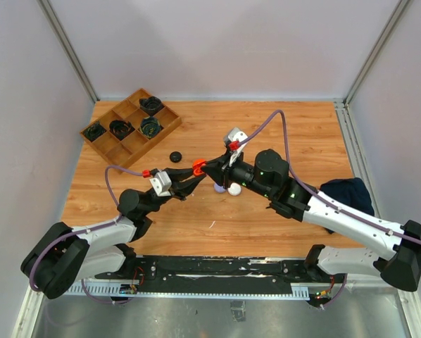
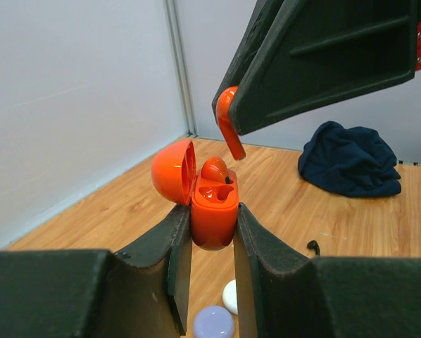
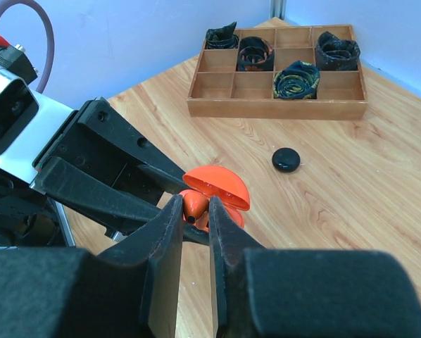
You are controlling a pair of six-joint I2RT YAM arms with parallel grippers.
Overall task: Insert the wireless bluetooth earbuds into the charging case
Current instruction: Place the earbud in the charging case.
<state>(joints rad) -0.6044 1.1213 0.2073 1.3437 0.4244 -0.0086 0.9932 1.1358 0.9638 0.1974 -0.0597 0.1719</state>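
The left gripper [image 2: 212, 220] is clamped on the orange charging case [image 2: 215, 204], held upright above the table [image 2: 323, 211], with its lid [image 2: 174, 171] hinged open. One orange earbud [image 2: 214, 169] sits in a pocket. The right gripper [image 3: 194, 211] is clenched on a second orange earbud [image 2: 228, 127], stem down, just above the open case and clear of it.
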